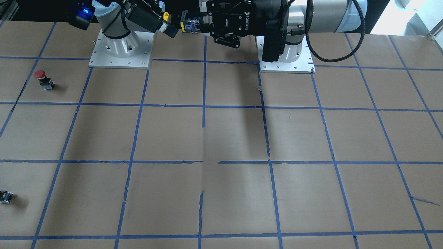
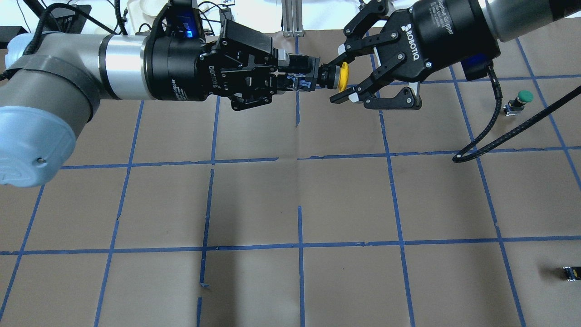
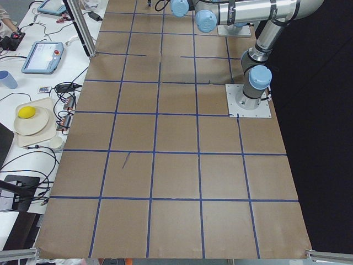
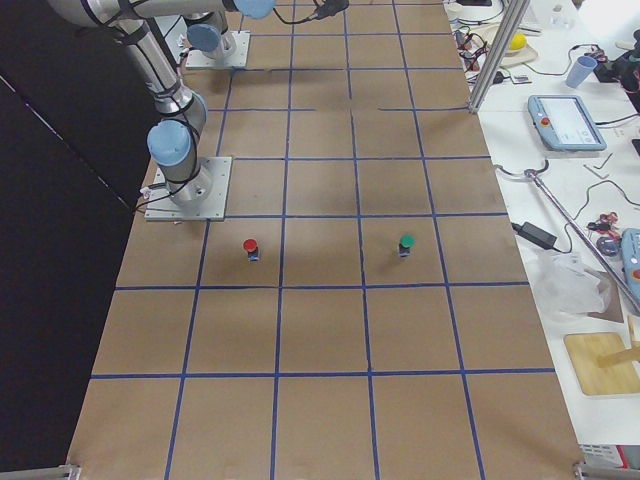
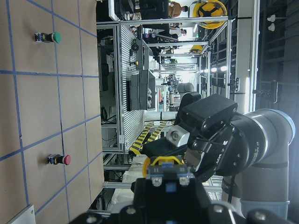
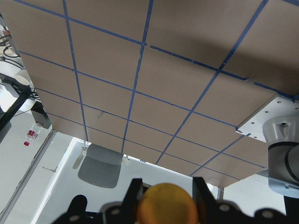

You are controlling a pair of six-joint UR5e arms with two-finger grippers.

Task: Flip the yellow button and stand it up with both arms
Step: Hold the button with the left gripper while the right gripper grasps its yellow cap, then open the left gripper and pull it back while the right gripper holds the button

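Observation:
The yellow button [image 2: 343, 77] is held level in the air above the far middle of the table, its cap pointing toward my right arm. My left gripper [image 2: 308, 75] is shut on its black-grey block base [image 2: 299, 81]. My right gripper [image 2: 339, 80] is shut on the yellow cap, with one finger on each side. In the front-facing view the cap [image 1: 166, 16] shows between the two grippers near the top edge. The right wrist view shows the cap [image 6: 168, 205] between its two fingers [image 6: 135, 189].
A red-capped button [image 1: 41, 79] and a green-capped button [image 2: 522, 97] stand on the table on my right side. The two arm base plates [image 1: 120, 52] sit at the robot's side of the table.

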